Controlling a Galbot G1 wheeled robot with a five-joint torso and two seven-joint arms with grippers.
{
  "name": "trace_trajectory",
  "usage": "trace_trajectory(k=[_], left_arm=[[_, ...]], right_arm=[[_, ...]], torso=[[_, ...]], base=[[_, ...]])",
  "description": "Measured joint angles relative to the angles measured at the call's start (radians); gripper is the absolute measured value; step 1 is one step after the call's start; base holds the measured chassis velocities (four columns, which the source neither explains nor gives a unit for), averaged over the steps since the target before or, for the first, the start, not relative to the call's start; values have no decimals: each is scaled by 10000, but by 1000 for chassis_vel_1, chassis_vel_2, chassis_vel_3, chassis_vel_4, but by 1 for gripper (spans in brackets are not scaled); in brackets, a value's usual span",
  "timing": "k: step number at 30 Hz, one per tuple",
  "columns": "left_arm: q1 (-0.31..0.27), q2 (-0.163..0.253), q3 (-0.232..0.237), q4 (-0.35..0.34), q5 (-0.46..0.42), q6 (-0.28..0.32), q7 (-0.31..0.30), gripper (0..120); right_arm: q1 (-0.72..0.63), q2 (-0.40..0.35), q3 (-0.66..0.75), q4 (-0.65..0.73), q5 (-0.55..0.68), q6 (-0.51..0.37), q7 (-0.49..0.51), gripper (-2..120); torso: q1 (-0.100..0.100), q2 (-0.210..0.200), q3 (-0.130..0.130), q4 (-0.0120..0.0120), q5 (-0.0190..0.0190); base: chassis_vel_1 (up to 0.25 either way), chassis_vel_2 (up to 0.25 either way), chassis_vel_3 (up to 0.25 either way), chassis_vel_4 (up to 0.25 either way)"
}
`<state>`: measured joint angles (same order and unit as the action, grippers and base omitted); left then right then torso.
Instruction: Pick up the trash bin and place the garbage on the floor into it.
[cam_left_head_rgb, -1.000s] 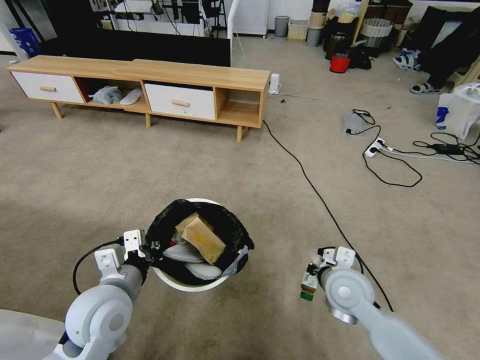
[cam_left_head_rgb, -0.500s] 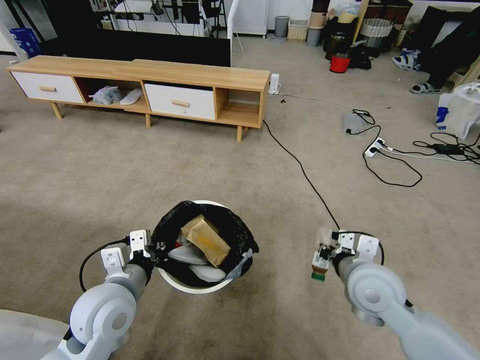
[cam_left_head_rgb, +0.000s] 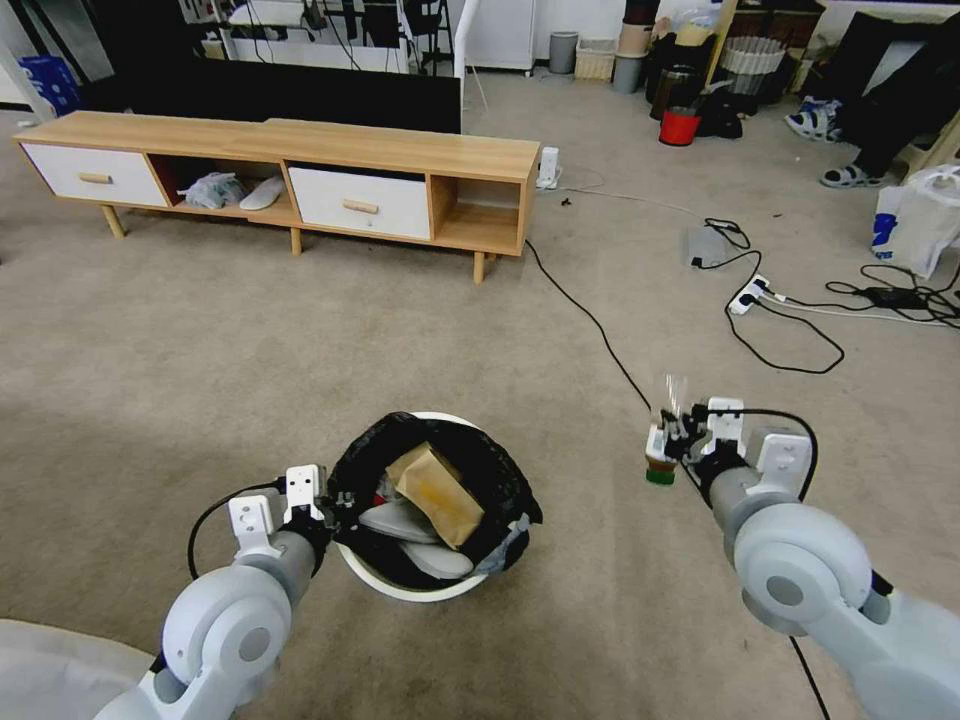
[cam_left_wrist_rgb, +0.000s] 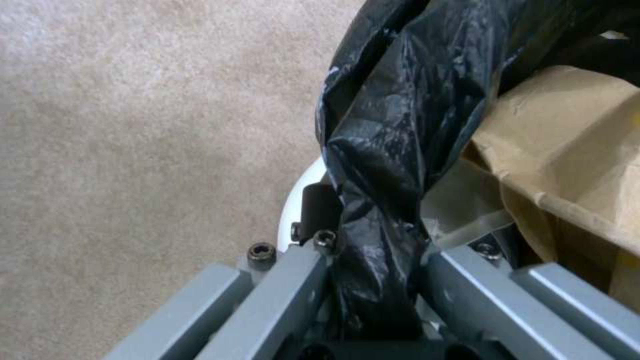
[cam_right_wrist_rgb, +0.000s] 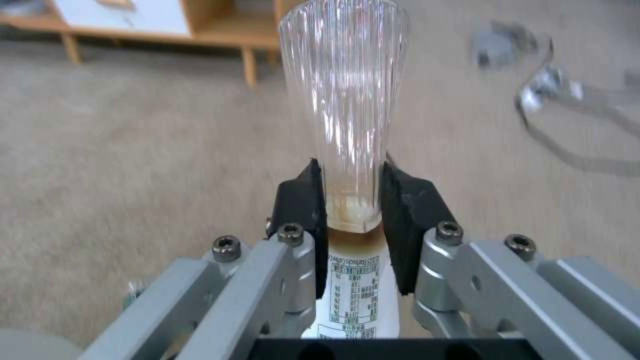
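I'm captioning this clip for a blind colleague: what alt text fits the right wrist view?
The right gripper is shut on a clear ribbed bottle with a white printed label, its black pads pinching it just above the label. Behind it lies beige carpet floor, a wooden cabinet leg and blurred cables.

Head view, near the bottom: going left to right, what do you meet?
Left claw clamped on the bin's bag-lined rim → trash bin, holding a tan box → bare floor → clear bottle, green cap down → right claw gripping it.
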<state>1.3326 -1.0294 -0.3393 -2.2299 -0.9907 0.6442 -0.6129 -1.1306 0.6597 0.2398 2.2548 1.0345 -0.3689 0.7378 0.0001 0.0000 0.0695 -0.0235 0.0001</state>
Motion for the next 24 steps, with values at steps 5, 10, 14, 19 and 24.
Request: trace_trajectory(k=[5, 10, 14, 19, 24], left_arm=[[-190, 126, 219, -68, -382, 103, -345, 0], [-354, 352, 369, -209, -788, 159, -548, 0], [-464, 541, 474, -265, -1052, 199, -649, 0], [-636, 751, 605, -270, -1314, 237, -685, 0], [-862, 801, 705, -232, -1505, 293, -695, 0]], right_arm=[[237, -565, 105, 340, -708, 438, -1068, 17], [414, -969, 171, 587, -1094, 711, -1903, 17], [545, -1138, 174, 671, -1375, 797, -2453, 17], [638, -1417, 123, 701, -2156, 1198, -3521, 17], [640, -1575, -13, 863, -2424, 1459, -4255, 17]], torso=[[0, 0, 0, 1, -1], [0, 0, 0, 0, -1], [0, 0, 0, 1, -1], [0, 0, 0, 1, -1], [0, 0, 0, 1, -2]], base=[[0, 0, 0, 0], [0, 0, 0, 0], [0, 0, 0, 0], [0, 0, 0, 0], [0, 0, 0, 0]])
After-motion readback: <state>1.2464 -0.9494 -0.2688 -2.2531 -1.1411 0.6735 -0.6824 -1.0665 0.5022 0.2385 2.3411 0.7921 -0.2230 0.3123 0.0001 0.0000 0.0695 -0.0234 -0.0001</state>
